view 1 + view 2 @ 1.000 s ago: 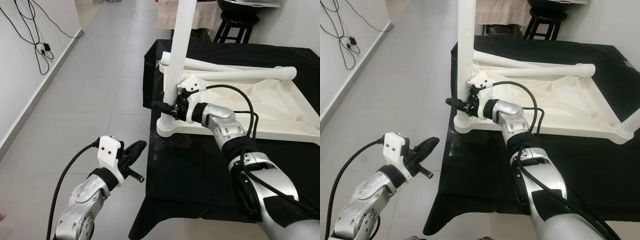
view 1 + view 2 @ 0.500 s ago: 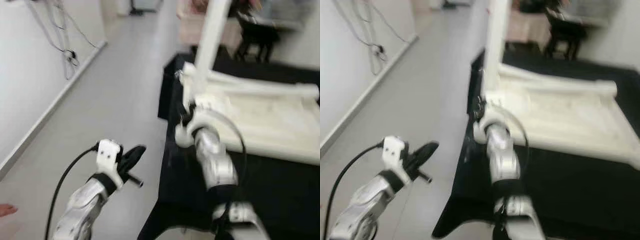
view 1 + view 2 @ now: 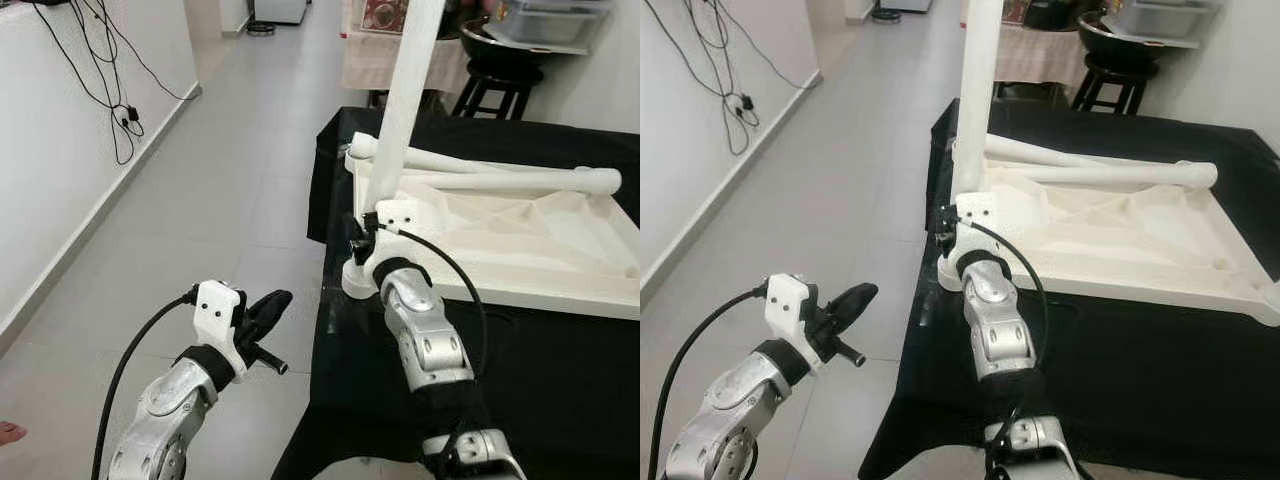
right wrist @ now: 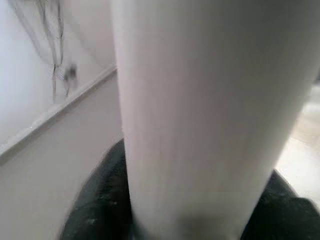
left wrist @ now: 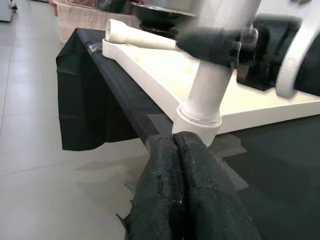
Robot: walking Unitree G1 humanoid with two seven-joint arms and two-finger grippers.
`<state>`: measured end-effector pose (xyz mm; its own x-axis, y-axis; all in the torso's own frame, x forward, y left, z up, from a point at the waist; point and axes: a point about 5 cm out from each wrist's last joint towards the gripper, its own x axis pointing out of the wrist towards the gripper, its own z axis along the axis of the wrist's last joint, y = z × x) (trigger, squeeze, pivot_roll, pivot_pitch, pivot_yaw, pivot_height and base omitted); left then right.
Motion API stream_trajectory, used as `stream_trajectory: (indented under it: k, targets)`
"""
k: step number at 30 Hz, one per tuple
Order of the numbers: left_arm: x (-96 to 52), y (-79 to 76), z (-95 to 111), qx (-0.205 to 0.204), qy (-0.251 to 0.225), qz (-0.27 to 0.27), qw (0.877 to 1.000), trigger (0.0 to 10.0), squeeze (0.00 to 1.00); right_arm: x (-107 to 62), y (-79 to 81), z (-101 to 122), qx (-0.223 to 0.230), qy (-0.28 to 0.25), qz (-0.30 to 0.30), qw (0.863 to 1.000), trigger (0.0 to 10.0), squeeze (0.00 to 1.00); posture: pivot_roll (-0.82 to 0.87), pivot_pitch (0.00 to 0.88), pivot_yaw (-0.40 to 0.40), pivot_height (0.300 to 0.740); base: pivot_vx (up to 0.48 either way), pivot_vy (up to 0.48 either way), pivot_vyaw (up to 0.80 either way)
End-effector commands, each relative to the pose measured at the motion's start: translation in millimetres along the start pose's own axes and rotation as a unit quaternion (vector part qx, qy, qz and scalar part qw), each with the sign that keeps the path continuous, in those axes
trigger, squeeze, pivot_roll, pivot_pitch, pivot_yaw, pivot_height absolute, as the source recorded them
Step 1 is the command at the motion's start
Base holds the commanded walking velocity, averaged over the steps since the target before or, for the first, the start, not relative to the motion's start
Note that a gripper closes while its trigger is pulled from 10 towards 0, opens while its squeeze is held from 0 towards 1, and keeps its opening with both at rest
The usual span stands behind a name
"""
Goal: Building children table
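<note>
White leg (image 3: 403,110) stood upright in the tabletop (image 3: 520,235) corner, the right gripper (image 3: 357,243) clamped around it. Left gripper (image 3: 266,308) hung pressed together beside the table.

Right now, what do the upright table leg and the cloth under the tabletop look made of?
Upright table leg: likely moulded plastic, smooth matte white, seamless tube seated in a round socket. Black cloth: thin woven fabric, matte, draping in folds over the edge. Right gripper holds the leg.
</note>
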<state>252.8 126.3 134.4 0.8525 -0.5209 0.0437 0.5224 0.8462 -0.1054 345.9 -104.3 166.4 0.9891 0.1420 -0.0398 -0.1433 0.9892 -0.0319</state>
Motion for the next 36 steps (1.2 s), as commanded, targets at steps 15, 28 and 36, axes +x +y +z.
stream_trajectory:
  k: [15, 28, 36]
  targets:
    - [1.7, -3.6, -4, -0.008, 0.006, -0.001, 1.0, 10.0, 0.0, 26.8, 4.4, 22, -0.093, -0.023, 0.334, 0.938, 10.0, 0.0, 0.08, 0.099, -0.078, 0.74, 0.0, 0.0, 0.0]
    - [0.9, -5.3, -4, -0.008, 0.006, 0.0, 1.0, 10.0, 0.0, 42.1, -25.7, 20, -0.094, 0.013, 0.306, 0.947, 0.0, 0.0, 0.09, 0.108, -0.078, 0.74, 0.0, 0.0, 0.0]
    - [-0.5, -4.8, -5, -0.01, 0.009, -0.003, 1.0, 10.0, 0.0, 41.0, -44.8, 16, -0.076, 0.011, 0.29, 0.954, 0.0, 0.0, 0.06, 0.105, -0.063, 0.74, 0.0, 0.0, 0.0]
